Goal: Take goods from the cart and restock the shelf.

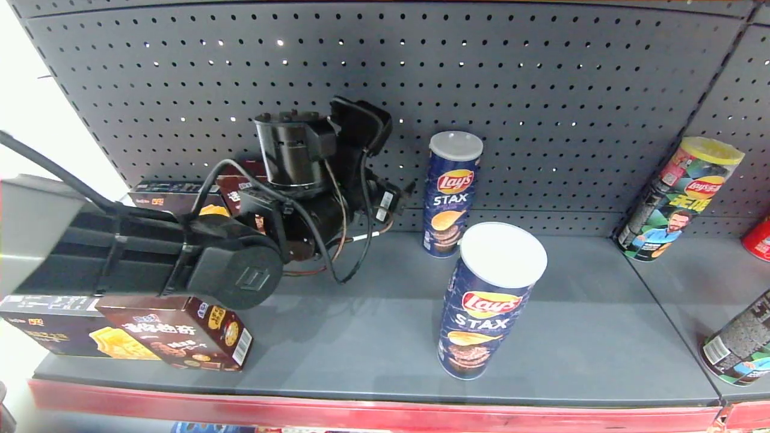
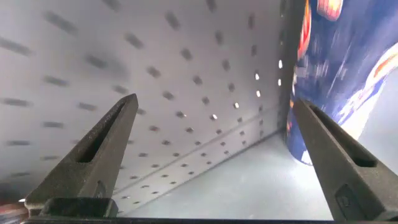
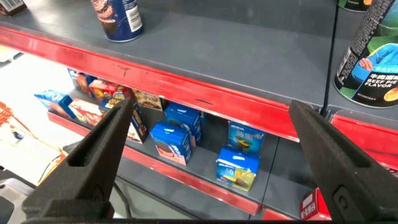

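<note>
Two blue chip cans stand upright on the grey shelf (image 1: 361, 337): one at the back by the pegboard (image 1: 452, 192), one nearer the front edge (image 1: 488, 300). My left arm (image 1: 301, 180) is deep in the shelf, just left of the back can. My left gripper (image 2: 214, 102) is open and empty, facing the pegboard, with the blue can (image 2: 348, 74) just outside one finger. My right gripper (image 3: 211, 106) is open and empty too, in front of the red shelf edge (image 3: 186, 81), below the front blue can (image 3: 118, 18).
Brown snack boxes lie at the shelf's left front (image 1: 174, 337) and left back (image 1: 168, 195). Green-black cans (image 1: 680, 198) (image 1: 740, 346) and a red one (image 1: 759, 237) occupy the right section. Blue boxes (image 3: 180, 130) fill the lower shelf. Free room lies between the boxes and the blue cans.
</note>
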